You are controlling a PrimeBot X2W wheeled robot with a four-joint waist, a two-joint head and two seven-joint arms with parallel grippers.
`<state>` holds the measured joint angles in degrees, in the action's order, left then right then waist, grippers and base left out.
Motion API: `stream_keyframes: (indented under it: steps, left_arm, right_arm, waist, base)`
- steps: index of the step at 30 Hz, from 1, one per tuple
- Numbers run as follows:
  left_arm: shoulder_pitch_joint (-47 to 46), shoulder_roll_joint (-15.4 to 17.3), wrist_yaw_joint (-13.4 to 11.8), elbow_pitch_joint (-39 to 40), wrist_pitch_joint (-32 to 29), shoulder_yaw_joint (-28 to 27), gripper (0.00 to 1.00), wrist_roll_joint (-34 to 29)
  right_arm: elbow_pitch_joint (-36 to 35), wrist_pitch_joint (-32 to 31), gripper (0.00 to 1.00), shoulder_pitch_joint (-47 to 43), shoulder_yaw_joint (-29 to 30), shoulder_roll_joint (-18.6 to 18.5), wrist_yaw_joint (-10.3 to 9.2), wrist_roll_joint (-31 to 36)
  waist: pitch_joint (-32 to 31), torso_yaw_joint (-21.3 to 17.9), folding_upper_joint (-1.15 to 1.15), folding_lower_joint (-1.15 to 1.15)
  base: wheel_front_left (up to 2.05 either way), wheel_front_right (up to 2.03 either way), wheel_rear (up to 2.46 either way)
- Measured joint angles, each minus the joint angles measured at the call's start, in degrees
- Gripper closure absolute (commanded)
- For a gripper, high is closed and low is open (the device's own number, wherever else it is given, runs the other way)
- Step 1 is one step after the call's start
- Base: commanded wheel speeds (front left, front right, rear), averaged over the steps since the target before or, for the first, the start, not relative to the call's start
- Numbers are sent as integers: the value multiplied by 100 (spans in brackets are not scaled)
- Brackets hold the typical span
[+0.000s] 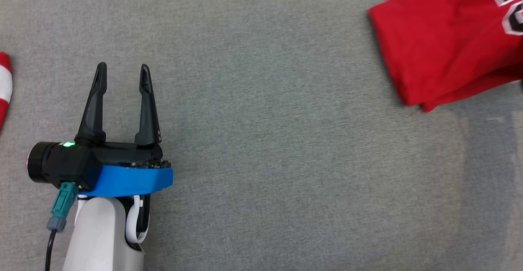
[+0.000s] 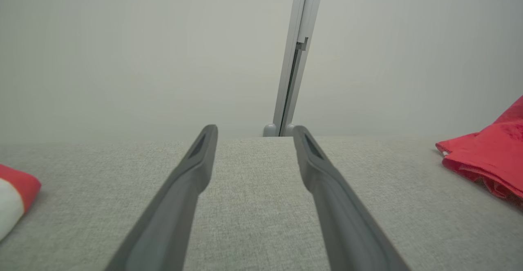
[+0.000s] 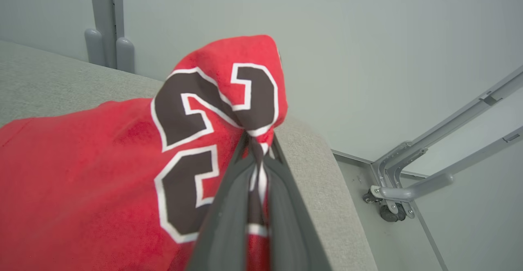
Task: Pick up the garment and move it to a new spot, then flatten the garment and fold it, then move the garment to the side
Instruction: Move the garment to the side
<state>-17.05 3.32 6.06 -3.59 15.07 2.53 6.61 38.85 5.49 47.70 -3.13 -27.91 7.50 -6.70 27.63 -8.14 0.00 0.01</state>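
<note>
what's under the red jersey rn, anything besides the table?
The red jersey lies on the grey surface, folded layers stacked at its near edge. The right gripper is shut on a lifted bunch by the numbers. Whatever lies beneath the cloth is covered.

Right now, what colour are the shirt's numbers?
The numbers on the shirt are dark brown, outlined in white; the right wrist view shows them best.

A grey woven fabric surface lies flat under soft, even light; behind its far edge stands a plain pale wall, split by an upright grey metal post; past the surface's corner, a grey tubular frame on a dark caster stands on pale floor.
</note>
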Motion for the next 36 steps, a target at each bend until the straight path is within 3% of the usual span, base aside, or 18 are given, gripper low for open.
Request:
stream_keyframes:
  steps: [6,12,13,14,15,16,27,36]
  left_arm:
    - [-194,0,40,3,0,82,0,-7]
    - [-229,1,49,0,0,40,0,-7]
    - [-242,2,49,0,0,32,0,-7]
    - [-268,2,51,-3,0,26,0,-7]
    - [-293,-1,52,-10,0,24,0,-7]
    - [-309,-1,53,-12,0,16,0,-7]
    - [3,-11,31,-148,0,-174,0,46]
    - [674,-30,-75,-294,0,-297,0,194]
  right_arm:
    - [517,-92,100,408,331,-606,0,140]
    - [896,-130,100,696,526,-797,0,428]
    - [947,-102,86,747,560,-800,0,467]
    - [994,-42,84,804,605,-797,0,468]
    - [1022,12,57,856,634,-792,0,501]
    - [1025,78,0,894,632,-781,0,623]
    - [964,743,0,763,1040,-110,0,1248]
    - [190,940,0,61,356,876,0,831]
  waist:
    - [258,240,0,0]
    - [410,338,0,0]
    - [427,342,0,0]
    - [441,347,0,0]
    - [448,353,0,0]
    - [449,355,0,0]
    - [-220,490,0,-1]
    - [-1087,669,0,-2]
  base:
    - [0,0,0]
    - [0,0,0]
    - [0,0,0]
    - [0,0,0]
    - [0,0,0]
    - [0,0,0]
    - [0,0,0]
    - [0,0,0]
